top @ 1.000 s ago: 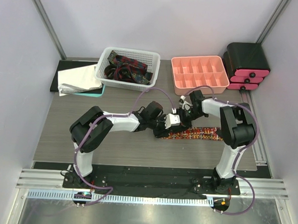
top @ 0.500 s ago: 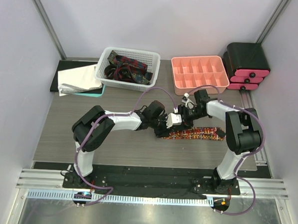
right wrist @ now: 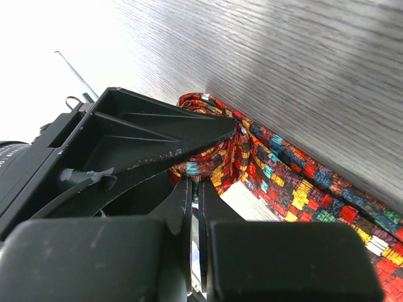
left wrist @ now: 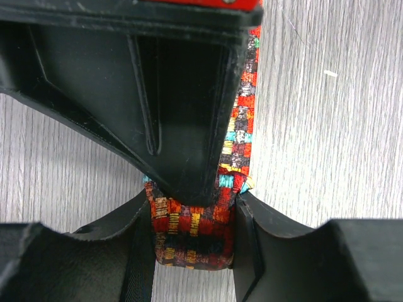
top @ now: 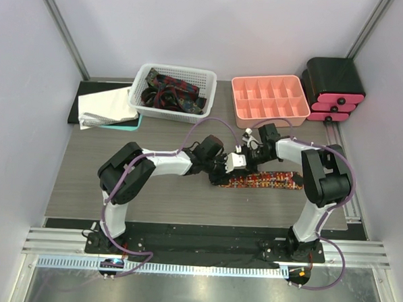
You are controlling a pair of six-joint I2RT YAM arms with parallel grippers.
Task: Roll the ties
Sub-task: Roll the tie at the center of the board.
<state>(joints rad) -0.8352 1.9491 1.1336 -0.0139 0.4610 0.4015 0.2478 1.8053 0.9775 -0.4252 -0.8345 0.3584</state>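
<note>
One tie [top: 271,180], red with a multicolour block print, lies flat across the table's middle, its left end rolled up. My left gripper [top: 225,168] is shut on that roll; in the left wrist view the roll [left wrist: 192,242] sits squeezed between my two fingers [left wrist: 261,251]. My right gripper [top: 246,158] meets it from the right, its fingers [right wrist: 182,201] shut on a fold of the tie [right wrist: 283,179] at the roll. Each wrist view shows the other gripper's black finger close over the roll.
A white basket [top: 173,70] at the back holds several more ties [top: 169,90]. A pink compartment tray [top: 271,118] stands to its right, then a black-and-pink drawer unit [top: 333,87]. A white cloth [top: 102,106] lies on a dark mat at back left.
My right arm's wrist and elbow have shifted slightly left and back toward the roll. The left gripper and the tie have hardly moved.
</note>
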